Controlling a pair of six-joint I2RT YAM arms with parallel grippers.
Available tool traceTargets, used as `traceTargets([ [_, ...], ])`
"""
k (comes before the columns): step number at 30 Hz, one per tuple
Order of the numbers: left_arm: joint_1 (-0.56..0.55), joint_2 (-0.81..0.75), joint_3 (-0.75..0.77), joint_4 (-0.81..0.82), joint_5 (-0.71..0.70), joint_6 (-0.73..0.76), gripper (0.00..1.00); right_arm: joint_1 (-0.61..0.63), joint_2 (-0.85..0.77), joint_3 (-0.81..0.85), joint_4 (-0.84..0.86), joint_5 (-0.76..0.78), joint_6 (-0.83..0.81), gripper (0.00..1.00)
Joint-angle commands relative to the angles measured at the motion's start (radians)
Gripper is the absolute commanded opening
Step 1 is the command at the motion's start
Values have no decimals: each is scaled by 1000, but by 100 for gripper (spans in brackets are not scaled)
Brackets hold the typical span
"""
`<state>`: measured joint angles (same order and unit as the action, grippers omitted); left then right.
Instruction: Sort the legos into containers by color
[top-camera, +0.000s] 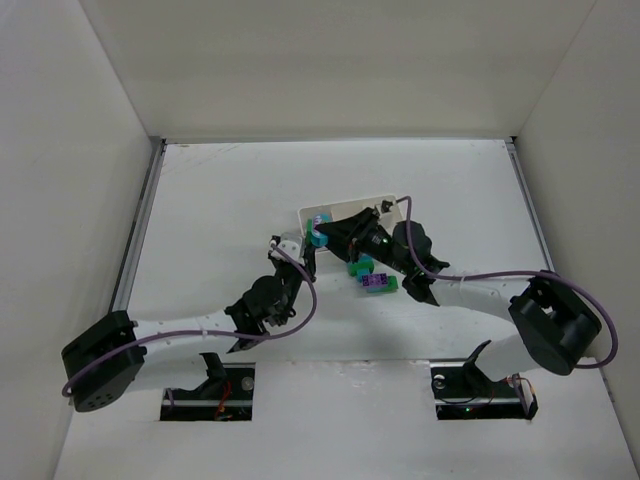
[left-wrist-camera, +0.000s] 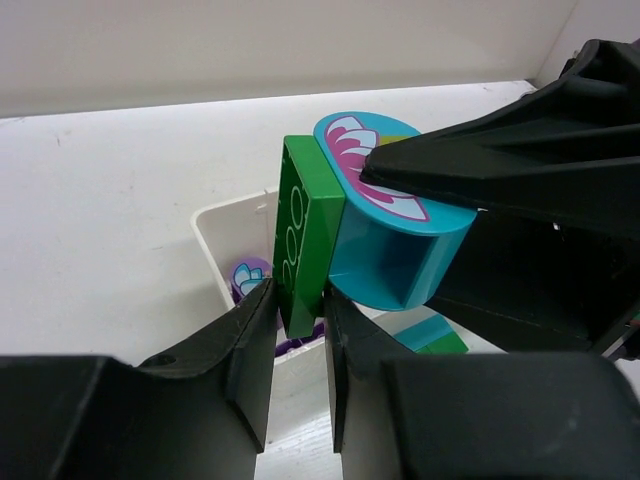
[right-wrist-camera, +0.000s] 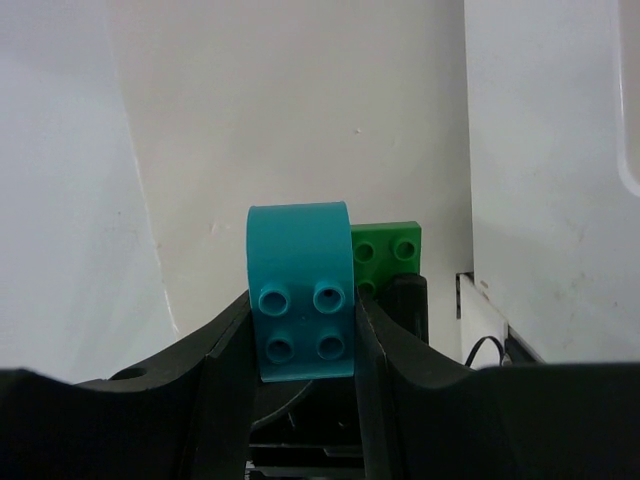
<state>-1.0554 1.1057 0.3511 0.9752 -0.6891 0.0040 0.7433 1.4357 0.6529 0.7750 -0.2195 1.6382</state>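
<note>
A teal lego (left-wrist-camera: 390, 250) with a printed round top is stuck to a green lego (left-wrist-camera: 300, 240). My left gripper (left-wrist-camera: 298, 310) is shut on the green lego. My right gripper (right-wrist-camera: 303, 330) is shut on the teal lego (right-wrist-camera: 300, 290), with the green lego (right-wrist-camera: 385, 250) behind it. In the top view both grippers, left (top-camera: 308, 248) and right (top-camera: 325, 236), meet over the left end of the white tray (top-camera: 385, 203). A purple piece (left-wrist-camera: 248, 275) lies in the tray compartment (left-wrist-camera: 225, 225) below.
A purple lego (top-camera: 376, 283) and a teal-and-green pair (top-camera: 358, 266) lie on the table just in front of the tray. White walls enclose the table on three sides. Both arms reach in to near the table's middle.
</note>
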Motion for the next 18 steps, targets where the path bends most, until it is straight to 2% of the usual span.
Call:
traceTargets([
  [1, -2, -53, 40, 83, -52, 51, 18, -14, -8, -16, 63, -29, 3, 27],
  [14, 94, -168, 11, -20, -44, 11, 16, -43, -18, -73, 78, -49, -47, 27],
  [18, 101, -172, 9, -52, 5, -65, 16, -89, -72, -82, 25, -44, -139, 27],
])
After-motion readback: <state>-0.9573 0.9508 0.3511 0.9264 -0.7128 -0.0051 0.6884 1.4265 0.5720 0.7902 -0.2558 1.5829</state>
